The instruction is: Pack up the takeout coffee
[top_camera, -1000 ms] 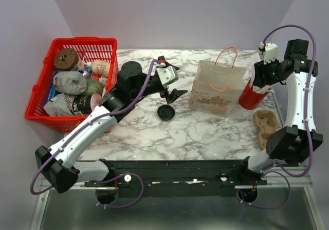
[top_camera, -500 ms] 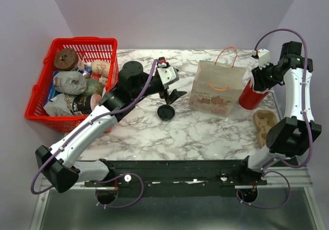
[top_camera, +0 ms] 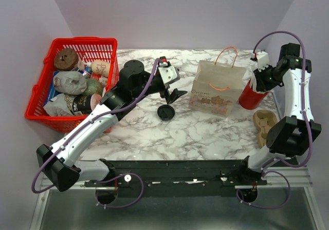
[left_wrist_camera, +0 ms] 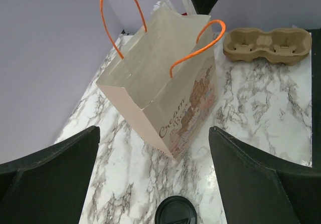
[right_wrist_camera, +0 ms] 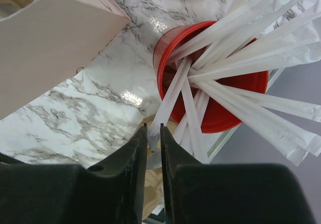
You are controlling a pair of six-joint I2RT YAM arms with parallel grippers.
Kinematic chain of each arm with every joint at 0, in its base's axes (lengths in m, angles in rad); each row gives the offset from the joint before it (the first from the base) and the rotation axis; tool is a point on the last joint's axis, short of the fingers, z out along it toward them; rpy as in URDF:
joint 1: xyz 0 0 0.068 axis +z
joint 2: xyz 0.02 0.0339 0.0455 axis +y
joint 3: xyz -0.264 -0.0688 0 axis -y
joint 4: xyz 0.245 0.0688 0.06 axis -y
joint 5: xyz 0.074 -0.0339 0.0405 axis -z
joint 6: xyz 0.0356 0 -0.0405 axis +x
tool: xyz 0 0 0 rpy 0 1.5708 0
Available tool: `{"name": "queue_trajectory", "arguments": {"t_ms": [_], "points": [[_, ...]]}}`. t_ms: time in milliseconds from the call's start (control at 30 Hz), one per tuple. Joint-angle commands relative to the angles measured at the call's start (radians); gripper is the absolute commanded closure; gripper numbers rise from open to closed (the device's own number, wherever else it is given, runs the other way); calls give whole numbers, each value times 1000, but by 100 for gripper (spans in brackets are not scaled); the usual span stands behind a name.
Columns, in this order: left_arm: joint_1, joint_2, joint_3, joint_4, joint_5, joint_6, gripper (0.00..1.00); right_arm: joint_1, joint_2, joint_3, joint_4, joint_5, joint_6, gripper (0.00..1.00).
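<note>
We see the takeout coffee [top_camera: 166, 111] standing on the marble table [top_camera: 205, 135], left of the paper bag [top_camera: 216, 88] and apart from it. From above only its round black lid shows, and the cup under it is hidden. In the left wrist view the coffee [left_wrist_camera: 175, 213] is cut off by the bottom edge, so we see only part of the lid.

The left gripper [top_camera: 174, 95] hangs well above and to the far side of the coffee. Its fingers [left_wrist_camera: 55, 169] are spread wide, with nothing between them. Past them the bag [left_wrist_camera: 165, 83] stands with its mouth open and its orange handles up. We cannot see down to its bottom.

The right gripper [right_wrist_camera: 153, 126] is at the red cup [top_camera: 249, 97], which holds a bundle of paper-wrapped straws [right_wrist_camera: 235, 53]. Its fingers are drawn almost together, leaving a thin slit. The end of one straw reaches into that slit, but we cannot tell whether it is pinched. From the top view the arm covers the fingertips.

In the left wrist view the bag hides nearly all of the red cup, leaving only a few white straw ends showing behind it. A brown pulp cup carrier [top_camera: 264, 124] lies near the right edge of the table, partly under the right arm. The red basket [top_camera: 38, 93] on the left is crowded with wrapped items that we cannot make out.
</note>
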Motion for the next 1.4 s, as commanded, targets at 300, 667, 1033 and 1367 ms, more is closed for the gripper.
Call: {"name": "queue_trajectory", "arguments": {"t_ms": [300,667,1033,1367], "points": [[3,26,43,-12,-14,3,3,-5,-109,163,-23,-57,75,100],[2,78,89,-1,-1,-27,3,-5,-295,338,-14,-88,170,99],[3,115,117,8,14,-64,3,-5,-493,298,133,-449,253,99],[2,125,123,18,22,-80,3,-5,-470,399,-29,-507,215,100]]}}
